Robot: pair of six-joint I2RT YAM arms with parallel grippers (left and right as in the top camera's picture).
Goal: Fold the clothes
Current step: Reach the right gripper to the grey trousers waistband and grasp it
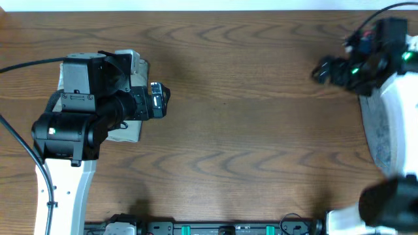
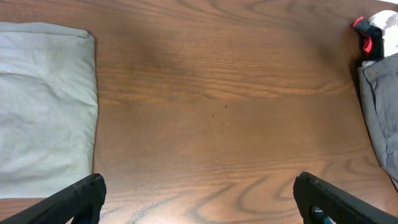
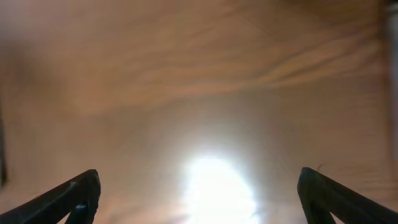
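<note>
Brown wooden table point(image 1: 248, 117) fills our overhead view, and we see the grey shorts point(image 1: 374, 134) lying at its right edge. Beside folded beige shorts point(image 2: 43, 106), the left gripper point(image 2: 199, 193) has its fingers spread wide. The right gripper point(image 3: 199, 190) is likewise spread, and its own view is blurred.

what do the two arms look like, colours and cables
Both share a look: white tubular links on the left arm and right arm, with bulky black joint housings carrying small green lights. Thin black cables run from each. The fingers are flat, matte black wedges.
</note>
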